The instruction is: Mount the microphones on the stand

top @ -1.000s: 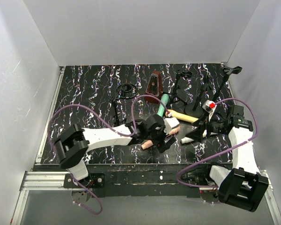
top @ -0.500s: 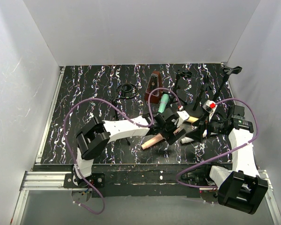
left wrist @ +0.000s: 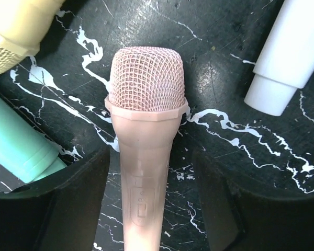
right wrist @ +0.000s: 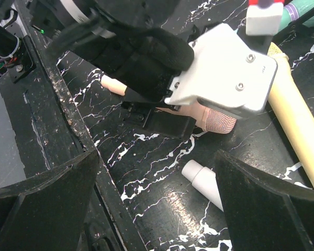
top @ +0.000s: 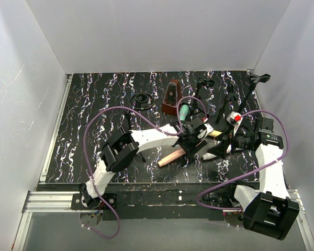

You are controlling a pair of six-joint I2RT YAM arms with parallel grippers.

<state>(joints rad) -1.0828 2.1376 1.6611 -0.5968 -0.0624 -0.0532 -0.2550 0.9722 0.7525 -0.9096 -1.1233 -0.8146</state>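
Down on the black, white-veined tabletop [left wrist: 214, 52], the mesh-headed peach-pink microphone [left wrist: 146, 120] is lying flat; the left hand [left wrist: 149, 162] is straddling its smooth handle, untouching, while the right hand [right wrist: 154, 162] is gaping wide.

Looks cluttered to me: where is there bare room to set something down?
Far left of the table, between left wall and black ring, is bare. Crowded: around the microphones, metronome and stands on the right.

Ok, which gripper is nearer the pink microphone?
Left. The left gripper straddles the handle of the pink microphone, a finger either side; the right gripper sits apart, off past its head.
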